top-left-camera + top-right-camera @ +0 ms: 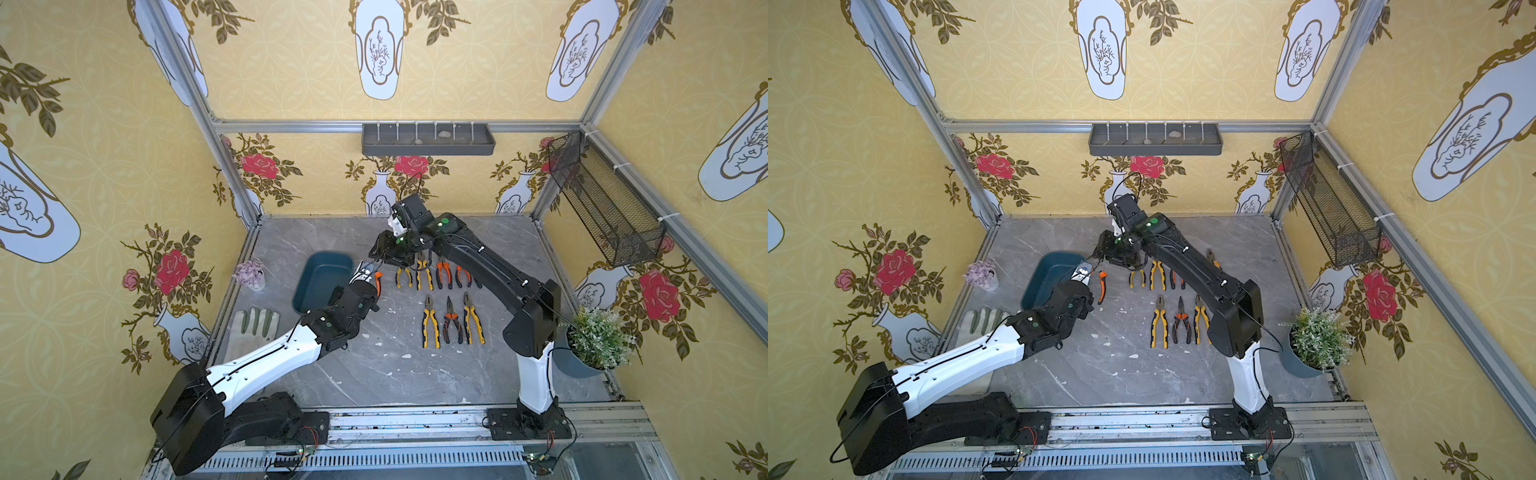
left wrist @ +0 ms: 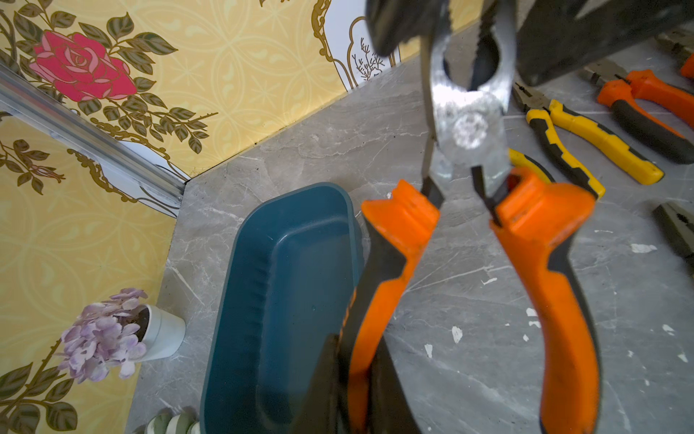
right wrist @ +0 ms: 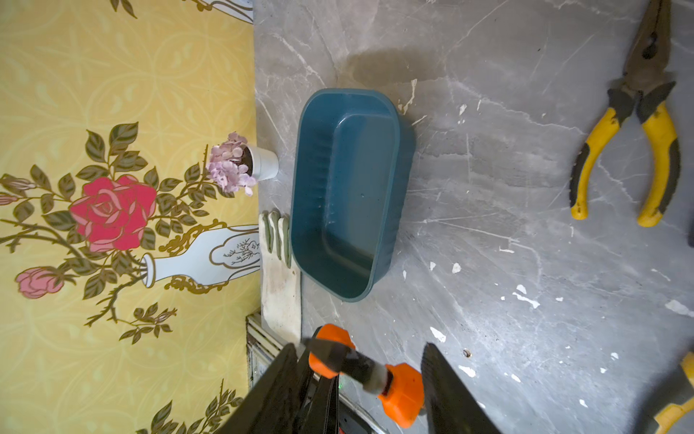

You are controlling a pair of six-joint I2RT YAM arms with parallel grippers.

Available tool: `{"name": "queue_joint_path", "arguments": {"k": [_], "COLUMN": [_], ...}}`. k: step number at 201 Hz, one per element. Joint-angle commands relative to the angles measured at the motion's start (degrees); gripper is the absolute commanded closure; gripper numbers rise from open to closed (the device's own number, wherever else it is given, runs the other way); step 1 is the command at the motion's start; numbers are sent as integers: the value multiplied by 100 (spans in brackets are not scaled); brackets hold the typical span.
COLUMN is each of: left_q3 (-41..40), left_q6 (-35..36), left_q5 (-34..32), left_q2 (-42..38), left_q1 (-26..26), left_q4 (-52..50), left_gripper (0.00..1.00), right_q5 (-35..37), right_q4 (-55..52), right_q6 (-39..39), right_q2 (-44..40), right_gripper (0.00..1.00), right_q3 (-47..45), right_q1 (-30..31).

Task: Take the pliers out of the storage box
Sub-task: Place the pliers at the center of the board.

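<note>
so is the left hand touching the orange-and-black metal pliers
Touching: the left wrist view shows the left hand shut on one handle of the orange-and-black pliers, its dark fingers pressed against both sides.

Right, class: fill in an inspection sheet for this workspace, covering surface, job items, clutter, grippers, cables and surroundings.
Surface: grey marbled table, flecked with white chips.
Job's things: storage box empty; one orange-handled pliers held up near it; the other pliers lie in two rows on the table.
Clutter: glove, purple flower pot, green potted plant.
Grippers: left gripper shut on the held pliers' handle; right gripper open, fingers either side of its head end.
Cables: black cables run along both arms.
Surroundings: grey tray and mesh basket on floral walls.
</note>
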Motion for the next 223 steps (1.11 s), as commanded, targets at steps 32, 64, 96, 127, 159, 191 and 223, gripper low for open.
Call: {"name": "queue_joint_path", "arguments": {"k": [32,64,96,127,159,191,223], "left_q3": [96,99,112,114,66,48,72], "left_q6": [-181,-178,-172,-142,-129,-135,-128], "left_q5": [-543,-735,-778,-763,-754,-776,-776], "left_q2": [310,329,306,291,238,196,218], "left_q1": [-121,-149,-145,-154,-155,-157,-154], "left_q4": [198,200,214,230,252,256,252], "left_gripper": [100,100,100,100,100,100,100], "right_q5": [793,979,989,954,921,877,807], "right_q4": [-202,-375,-408,-326,-268,-230,-179], "right_q6": [500,558,550,558,585,617,636], "right_q2": [206,223,290,367,392,408,442], "right_gripper": [51,54,55,59,61,64,69], "right_q3": [434,473,464,425,396,393,402], "right_q1": [202,248,252,258,270,274,283]}}
